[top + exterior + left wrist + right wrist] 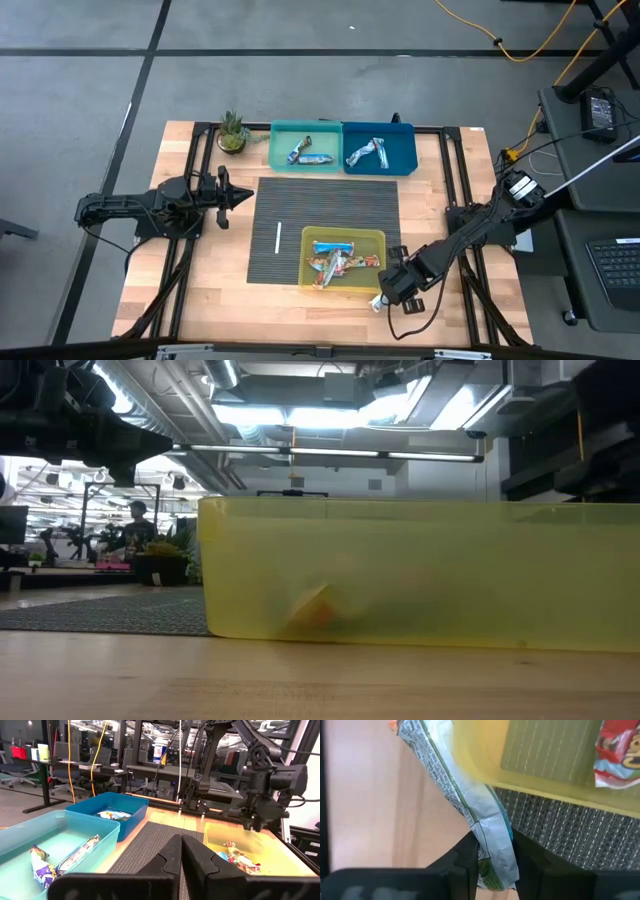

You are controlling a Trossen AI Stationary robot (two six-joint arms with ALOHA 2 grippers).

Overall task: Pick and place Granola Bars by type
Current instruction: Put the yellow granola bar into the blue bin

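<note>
Several granola bars [338,262] in orange-brown and blue wrappers lie in the yellow bin [345,235]. Two bars [310,156] lie in the teal bin and silver-blue bars [367,153] in the blue bin. My right gripper [384,292] hovers at the yellow bin's near right corner, shut on a silver-green bar [450,785]. My left gripper [240,195] waits shut at the mat's left edge, pointing toward the table's right; its shut fingers [182,855] show in the left wrist view. My right gripper [495,865] pinches the silver-green bar by one end [492,845] between its two fingers, which lie along the bar. It comes from above, slanting down. The rest of the bar juts past the fingertips, beside the yellow bin's outer wall [520,775]. Whether the far end touches the table does not show.
A thin white stick [278,237] lies on the dark ribbed mat [325,200]. The teal bin [275,150] and blue bin [405,150] stand side by side at the far edge, a small potted plant [232,132] to their left. Bare wood borders the mat.
</note>
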